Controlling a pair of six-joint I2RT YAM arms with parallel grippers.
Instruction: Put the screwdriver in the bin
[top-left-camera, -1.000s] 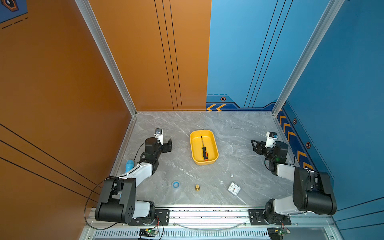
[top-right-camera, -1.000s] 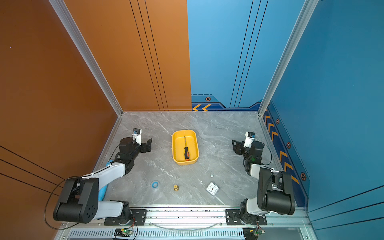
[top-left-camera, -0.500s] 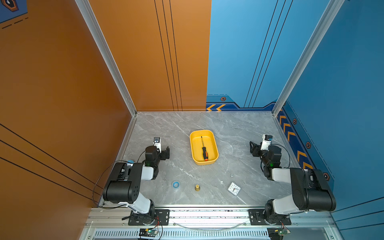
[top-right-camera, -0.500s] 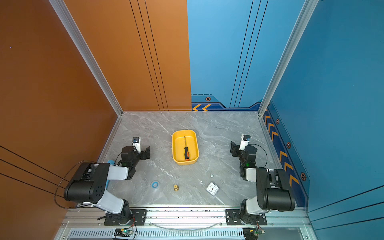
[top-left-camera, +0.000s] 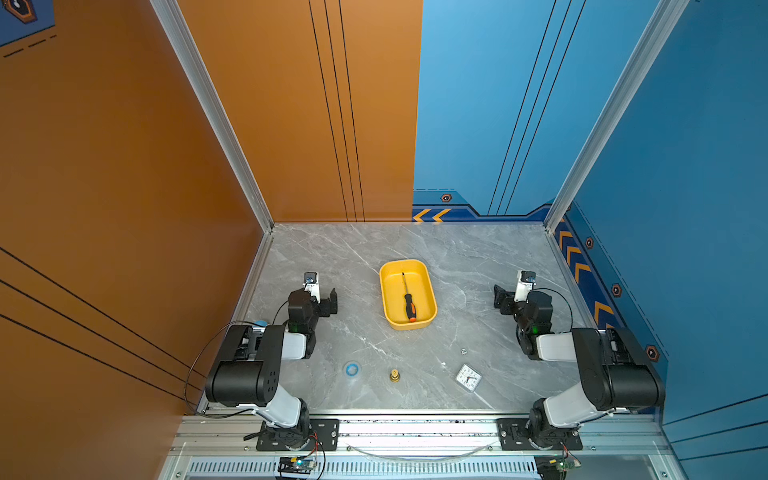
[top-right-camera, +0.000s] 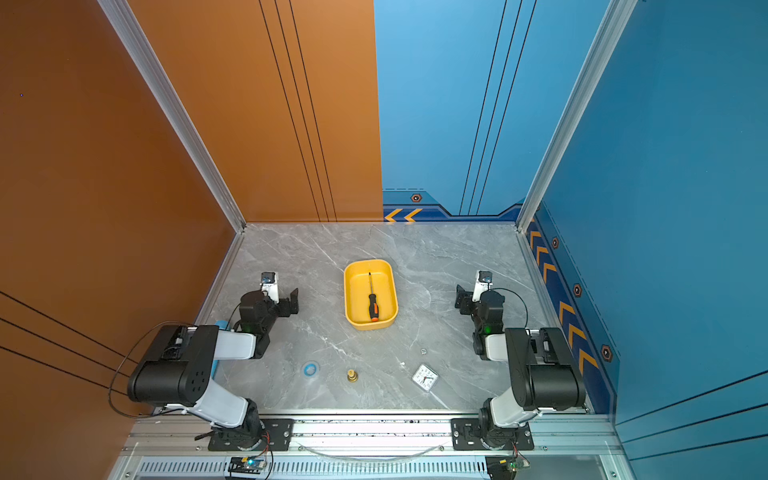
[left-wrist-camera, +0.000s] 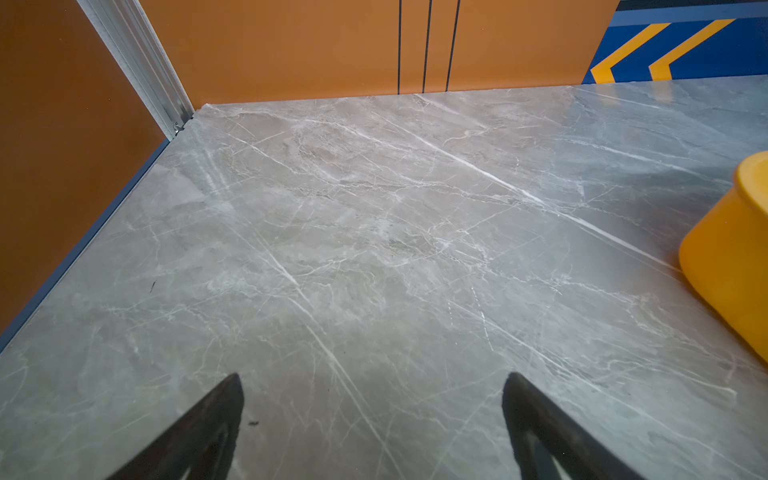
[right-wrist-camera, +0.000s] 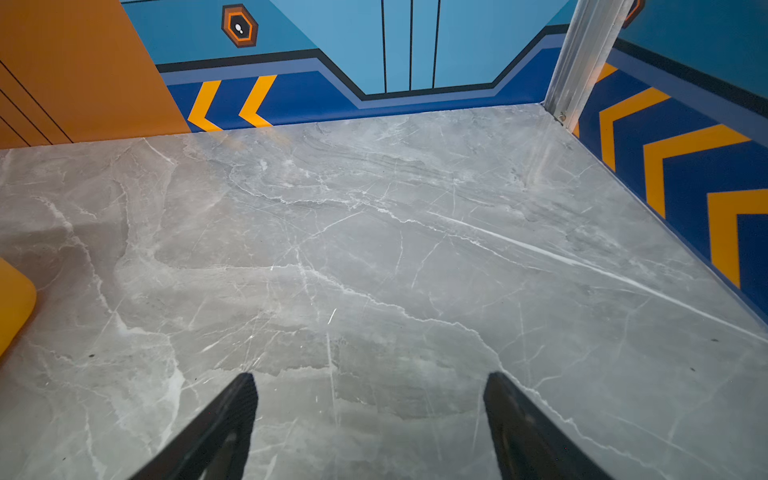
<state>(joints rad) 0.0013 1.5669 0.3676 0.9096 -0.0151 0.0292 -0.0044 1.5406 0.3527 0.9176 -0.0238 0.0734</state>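
Observation:
In both top views the screwdriver (top-left-camera: 408, 300) (top-right-camera: 372, 302) lies flat inside the yellow bin (top-left-camera: 385, 291) (top-right-camera: 350, 291) at mid-table, orange end toward the front. My left gripper (top-left-camera: 324, 297) (top-right-camera: 287, 299) sits low to the bin's left, open and empty. My right gripper (top-left-camera: 505, 297) (top-right-camera: 463, 297) sits low to the bin's right, open and empty too. The left wrist view shows the left gripper (left-wrist-camera: 372, 382) over bare marble, with the bin's wall (left-wrist-camera: 731, 257) at the edge. In the right wrist view the right gripper (right-wrist-camera: 370, 380) spans bare marble, and a corner of the bin (right-wrist-camera: 12, 307) shows.
Near the front edge lie a blue ring (top-left-camera: 352, 368), a brass fitting (top-left-camera: 395, 375), a small white clock (top-left-camera: 468, 378) and a tiny die (top-left-camera: 464, 351). Orange and blue walls close the table on three sides.
Both arms have shifted their fold a little at the table's sides. The right gripper's jaws have stayed open. Screwdriver and bin have not moved.

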